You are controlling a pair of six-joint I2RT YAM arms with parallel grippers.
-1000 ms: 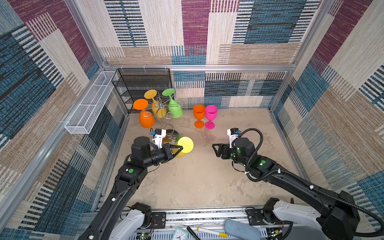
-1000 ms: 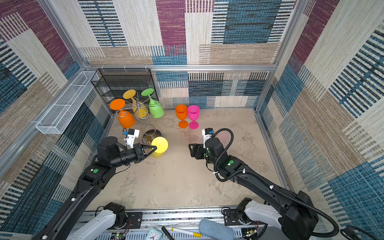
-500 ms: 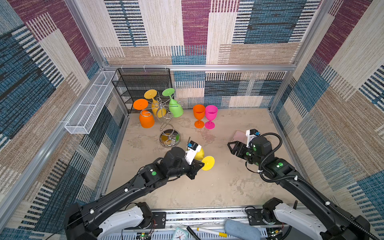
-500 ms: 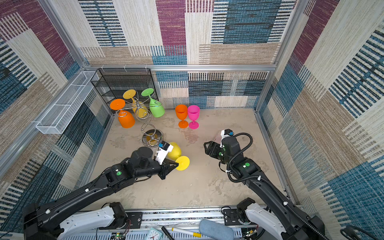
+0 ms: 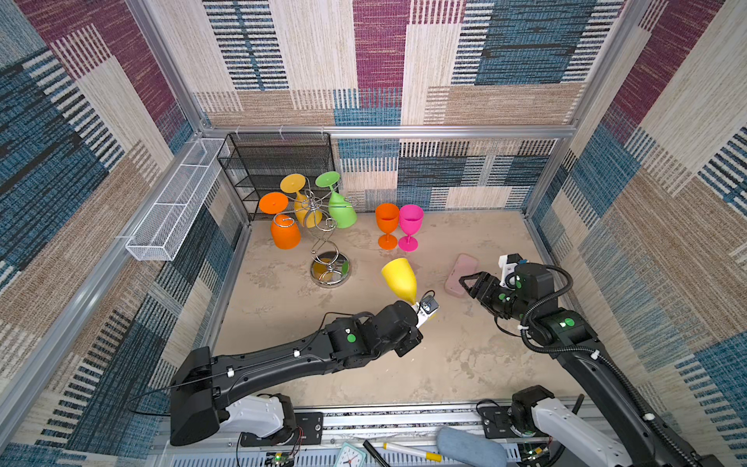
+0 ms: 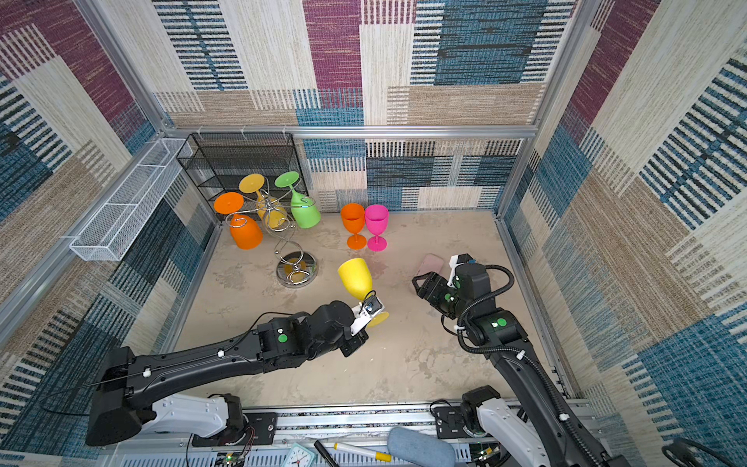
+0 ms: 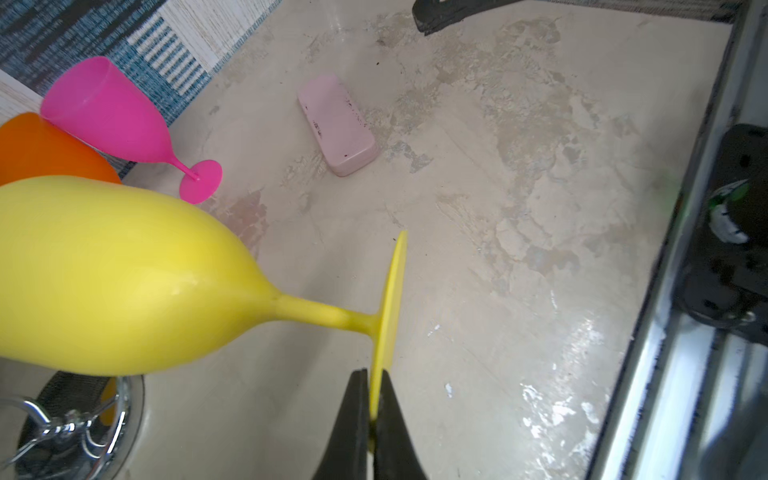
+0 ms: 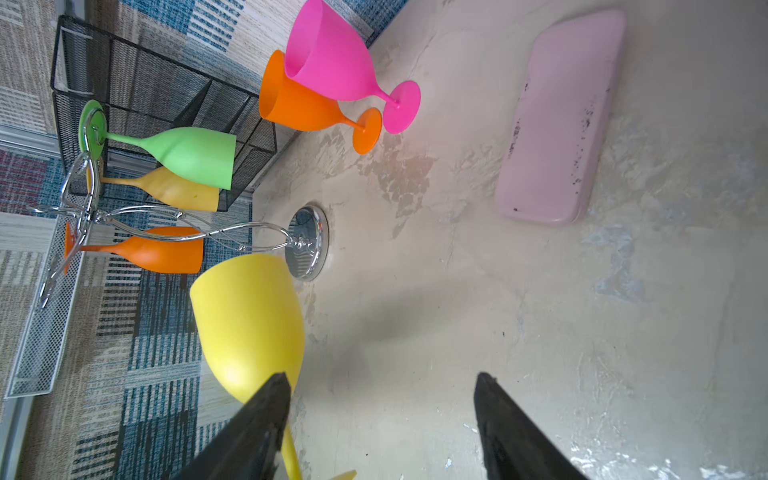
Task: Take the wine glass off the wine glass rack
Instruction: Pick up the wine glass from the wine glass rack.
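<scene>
The left gripper (image 7: 372,376), clenched on the yellow glass's (image 5: 399,279) foot, has swung it right, well clear of the rack (image 5: 329,273), bowl up over the tabletop (image 5: 444,364). The right gripper (image 8: 382,376) has backed off, released and empty. Removal looks done, and passing the glass to the right gripper comes next.

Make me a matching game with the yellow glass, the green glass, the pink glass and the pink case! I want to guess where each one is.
Things:
1. yellow glass
2. green glass
3. pink glass
4. pink case

Places:
A. stands upright on the table
B. hangs upside down on the rack
C. lies flat on the table
D. held by its foot in the left gripper

Right pairs: 1-D, 2-B, 3-A, 4-C.
</scene>
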